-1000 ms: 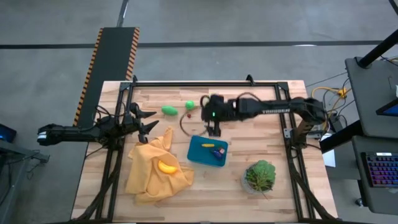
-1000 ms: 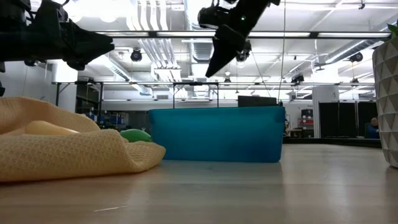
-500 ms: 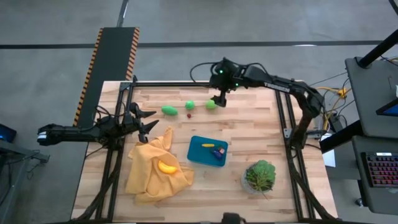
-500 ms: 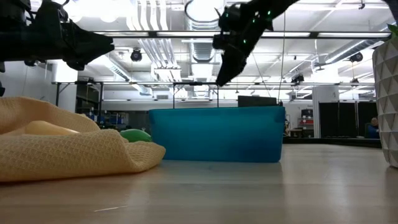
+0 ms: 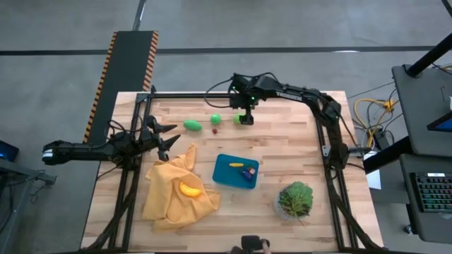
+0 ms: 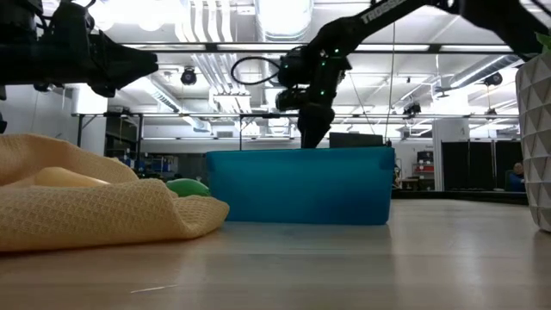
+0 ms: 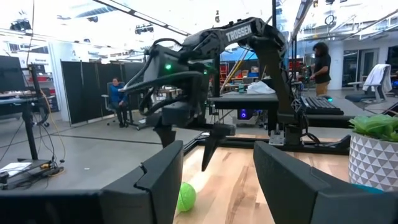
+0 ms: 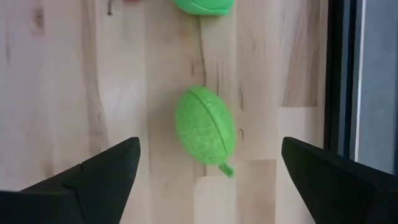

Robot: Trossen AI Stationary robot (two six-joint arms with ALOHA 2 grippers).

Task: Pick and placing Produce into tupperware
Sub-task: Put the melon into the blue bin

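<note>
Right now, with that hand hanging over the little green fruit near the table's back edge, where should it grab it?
Probably straight down from above, the open right hand closing across the green fruit's narrow middle: it lies flat, oval, between the fingers.

We count 3 green produce pieces [image 5: 192, 125] [image 5: 215, 119] [image 5: 240, 118] and 1 small red piece [image 5: 215, 130] beside the right gripper [image 5: 246, 116], 1 yellow piece [image 5: 188, 189], 2 pieces [image 5: 236, 166] [image 5: 248, 173] inside 1 tupperware [image 5: 220, 174], 1 cloth [image 5: 162, 201], 1 potted plant [image 5: 295, 197].
</note>
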